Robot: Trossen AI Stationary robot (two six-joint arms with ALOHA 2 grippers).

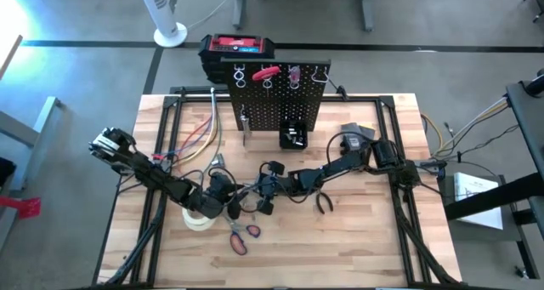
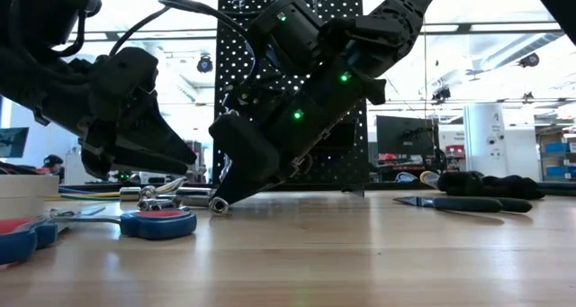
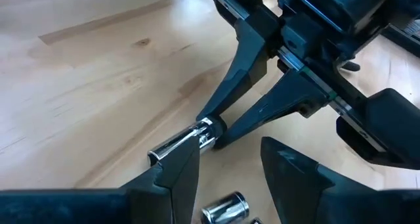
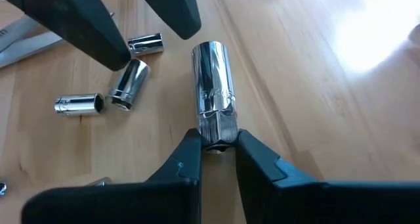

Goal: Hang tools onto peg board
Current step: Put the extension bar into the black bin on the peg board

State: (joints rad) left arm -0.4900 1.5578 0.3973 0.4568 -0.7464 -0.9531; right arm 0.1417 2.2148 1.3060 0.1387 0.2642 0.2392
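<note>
Blue-and-red scissors (image 2: pixel 54 228) up front on the table (image 2: pixel 360 253). Right pincer (image 4: pixel 216 142) pinched on end of long silver socket (image 4: pixel 213 86) lying flat. Left pincer (image 3: pixel 230 165) parted, empty, just across; three shorter sockets (image 4: pixel 128 83) beside it.

no readable text, engraving on long socket (image 4: pixel 213 86) illegible

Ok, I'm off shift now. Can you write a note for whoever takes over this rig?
Right gripper: closed around one end of a long silver socket lying on the table.
Left gripper: open, empty, close beside the same socket.
Three shorter sockets lie loose nearby; scissors and pliers are on the table too.
Done: a red-handled tool hangs on the peg board.
Left: hang the rest.
</note>
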